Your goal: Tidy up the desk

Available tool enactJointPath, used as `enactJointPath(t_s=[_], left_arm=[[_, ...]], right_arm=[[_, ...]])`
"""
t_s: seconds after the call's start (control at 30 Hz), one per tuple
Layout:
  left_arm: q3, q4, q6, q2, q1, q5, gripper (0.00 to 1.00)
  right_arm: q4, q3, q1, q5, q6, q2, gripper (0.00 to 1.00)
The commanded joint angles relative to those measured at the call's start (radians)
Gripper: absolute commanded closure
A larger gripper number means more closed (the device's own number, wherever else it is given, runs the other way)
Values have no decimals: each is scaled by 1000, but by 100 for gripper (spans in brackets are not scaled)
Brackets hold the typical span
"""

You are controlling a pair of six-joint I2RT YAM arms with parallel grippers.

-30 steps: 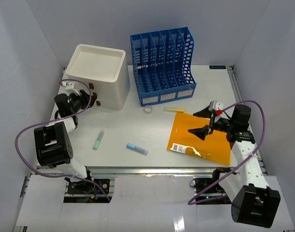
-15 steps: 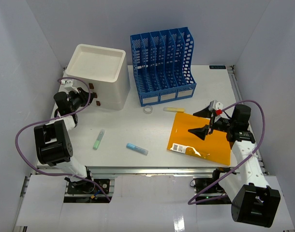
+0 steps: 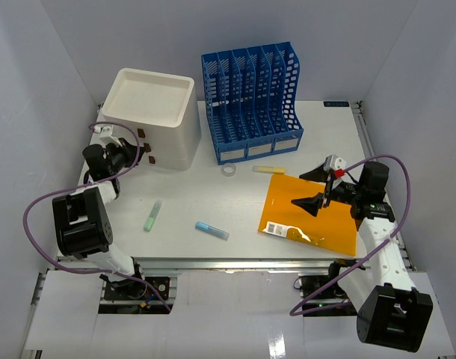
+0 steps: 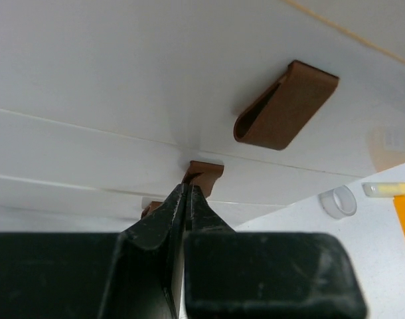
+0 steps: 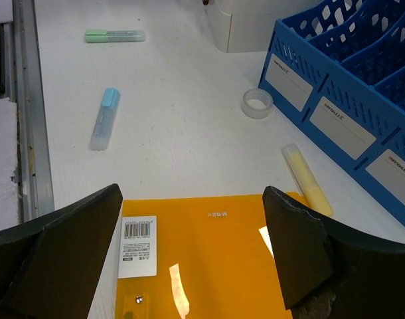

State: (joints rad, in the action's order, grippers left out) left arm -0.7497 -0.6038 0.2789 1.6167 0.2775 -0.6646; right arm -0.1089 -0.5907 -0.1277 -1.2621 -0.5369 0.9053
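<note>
From my seat the desk (image 3: 213,198) fills the middle of the overhead view, its long axis running left to right and its short sides pointing away from the arm bases. At its far left corner sits the white drawer unit (image 3: 157,120). My left gripper (image 4: 186,189) is up against its front, fingers pressed together right at a brown pull tab (image 4: 204,171); I cannot tell whether the tab is caught. A green highlighter (image 3: 152,215) and a blue highlighter (image 3: 211,230) lie apart on open surface toward the near rail (image 3: 235,262). The tape roll (image 3: 229,170) and yellow highlighter (image 3: 269,170) rest just in front of the blue file rack (image 3: 250,101). My right gripper (image 3: 315,189) hangs spread wide above the orange folder (image 3: 310,217), whose near corner lies close to the rail.
</note>
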Motion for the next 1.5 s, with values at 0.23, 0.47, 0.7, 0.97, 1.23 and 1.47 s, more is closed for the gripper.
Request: enactJointPath(t_s=[0.23,0.47,0.7,0.97,1.23,1.47], left_arm=[[113,34,-52,-166,2,-7,89],[96,55,-70,-163,1,57,35],[4,60,-80,-68,-2,43,30],[-51,34,-83,17,-20,5,44],[-71,23,-58,45,-26,3,57],[-83,22,-40,35,-27,-4,74]], right_arm=[[25,4,-23,-56,17,-31,7],[35,10,-24,-63,27,-36,7],[44,11,-24,-65,35,-25,7],[44,9,-24,-55,34,-5,6],[43,9,-24,-47,31,1,7],[41,8,-24,-48,31,1,7]])
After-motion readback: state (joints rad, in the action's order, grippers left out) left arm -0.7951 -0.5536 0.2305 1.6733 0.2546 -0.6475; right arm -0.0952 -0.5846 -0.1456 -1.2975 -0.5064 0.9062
